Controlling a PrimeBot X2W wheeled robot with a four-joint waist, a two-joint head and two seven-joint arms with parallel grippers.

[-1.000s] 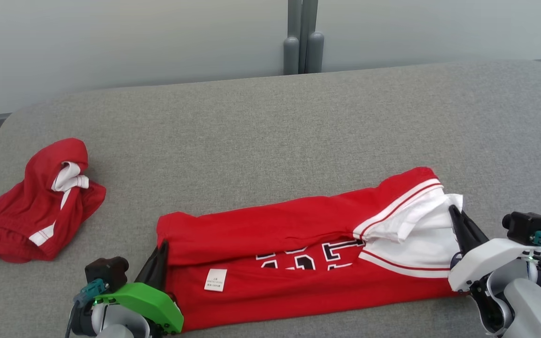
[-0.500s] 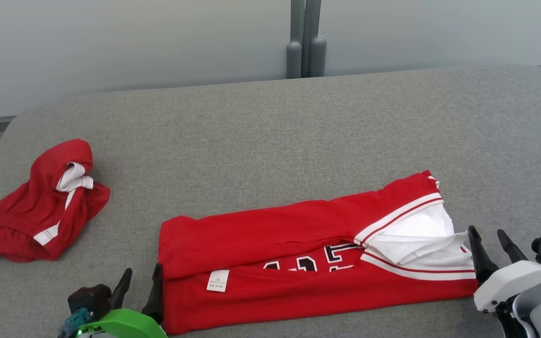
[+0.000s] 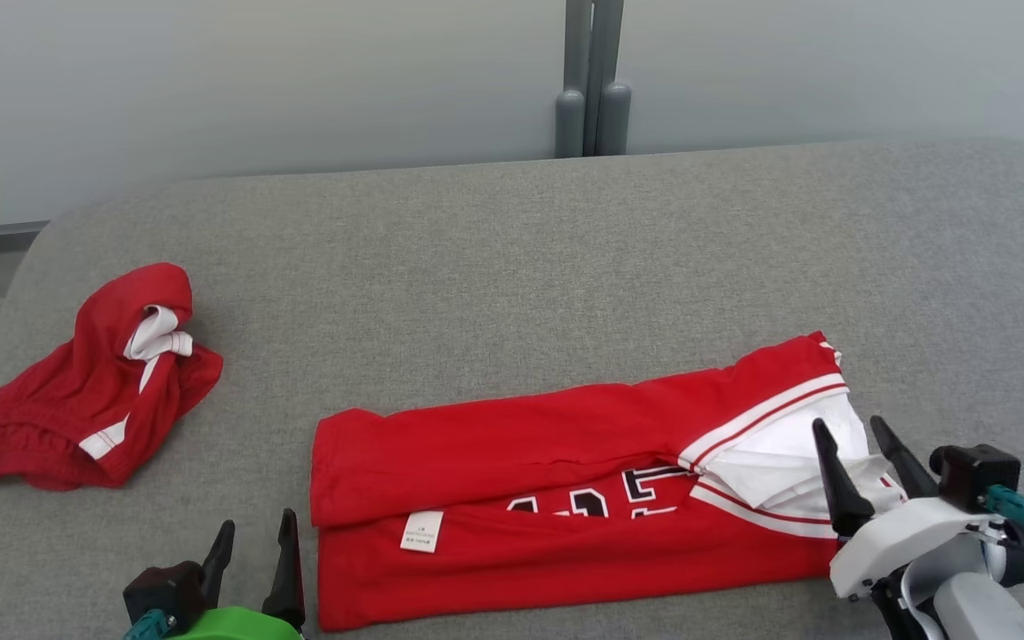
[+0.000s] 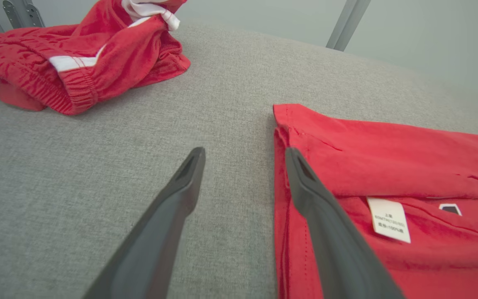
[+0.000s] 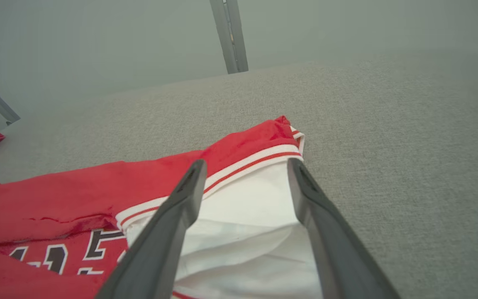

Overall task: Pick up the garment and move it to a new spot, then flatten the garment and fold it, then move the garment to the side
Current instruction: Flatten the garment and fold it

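The garment (image 3: pixel 565 471), a red jersey with white trim and black numerals, lies folded lengthwise near the front of the grey table (image 3: pixel 512 267). My left gripper (image 3: pixel 256 533) stands open just off the garment's left edge, holding nothing. In the left wrist view, the left gripper (image 4: pixel 245 151) has its right finger over the red hem (image 4: pixel 388 158) and its left finger over bare table. My right gripper (image 3: pixel 848 427) is open above the white sleeve end. The right wrist view shows the right gripper (image 5: pixel 247 162) with white cloth (image 5: pixel 243 216) between its fingers, ungripped.
A second red garment (image 3: pixel 85 391) lies crumpled at the table's left edge and appears in the left wrist view (image 4: pixel 77 54). A grey post (image 3: pixel 592 80) stands behind the table's far edge. Bare grey surface stretches behind and to the right of the jersey.
Both grippers went from shut on the garment's ends to open, letting go. The left gripper drew back toward the near edge. The head view has shifted a little.
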